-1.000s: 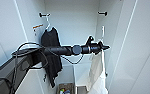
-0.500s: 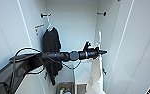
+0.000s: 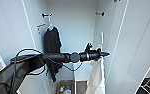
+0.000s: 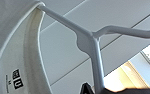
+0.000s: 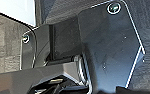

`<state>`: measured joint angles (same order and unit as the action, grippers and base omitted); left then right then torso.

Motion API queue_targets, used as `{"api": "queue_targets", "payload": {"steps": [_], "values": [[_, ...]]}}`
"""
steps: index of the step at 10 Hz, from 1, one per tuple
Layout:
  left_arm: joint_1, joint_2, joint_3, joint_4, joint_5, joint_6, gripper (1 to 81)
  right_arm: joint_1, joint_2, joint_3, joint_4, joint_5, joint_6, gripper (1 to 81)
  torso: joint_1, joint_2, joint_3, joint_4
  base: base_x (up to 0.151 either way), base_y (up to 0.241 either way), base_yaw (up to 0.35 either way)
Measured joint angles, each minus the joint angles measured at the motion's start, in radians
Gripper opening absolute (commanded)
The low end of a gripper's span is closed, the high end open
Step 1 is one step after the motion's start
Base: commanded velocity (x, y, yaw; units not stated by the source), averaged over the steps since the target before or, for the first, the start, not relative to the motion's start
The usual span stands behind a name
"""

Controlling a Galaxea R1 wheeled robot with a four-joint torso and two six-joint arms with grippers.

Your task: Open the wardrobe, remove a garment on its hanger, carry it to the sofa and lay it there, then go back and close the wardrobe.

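Two shirts hang in one open wardrobe (image 3: 73, 30): a black shirt (image 3: 52, 47) behind the left arm (image 3: 104, 53), one white garment (image 3: 97, 75) below it.

My head view is bright and evenly lit; the white wardrobe (image 3: 73, 27) interior is washed out and soft, with blocky blur throughout. Vertical edges bow toward the sides. On the left wrist, glare blooms beside the hanger (image 4: 91, 42). My right wrist feed is dim and smeared.
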<state>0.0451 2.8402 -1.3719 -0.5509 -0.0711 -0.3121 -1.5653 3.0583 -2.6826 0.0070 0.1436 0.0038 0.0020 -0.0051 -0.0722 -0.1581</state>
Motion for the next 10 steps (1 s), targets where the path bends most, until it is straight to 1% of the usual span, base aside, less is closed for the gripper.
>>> {"api": "queue_targets", "payload": {"steps": [2,8,9,10], "values": [[0.008,-0.001,0.018,0.0,-0.014,-0.001,1.0,-0.006,0.0,0.0,0.0,0.014,0.0,81.1,0.0,0.0,0.0,0.0,-0.114,0.0,0.0],[0.017,-0.017,0.053,0.003,-0.02,0.0,1.0,-0.006,-0.001,0.0,0.0,0.018,0.0,81.1,0.0,0.0,0.0,0.0,-0.113,0.0,0.0],[0.021,-0.018,0.066,0.007,-0.019,-0.001,1.0,-0.006,0.0,0.0,0.0,0.017,0.0,81.1,-0.001,0.0,0.0,0.0,-0.078,0.0,0.0],[0.03,-0.021,0.08,0.009,-0.019,-0.001,1.0,-0.006,0.0,0.0,0.0,0.017,0.0,81.1,-0.002,0.0,0.0,0.0,0.0,0.0,0.0]]}}
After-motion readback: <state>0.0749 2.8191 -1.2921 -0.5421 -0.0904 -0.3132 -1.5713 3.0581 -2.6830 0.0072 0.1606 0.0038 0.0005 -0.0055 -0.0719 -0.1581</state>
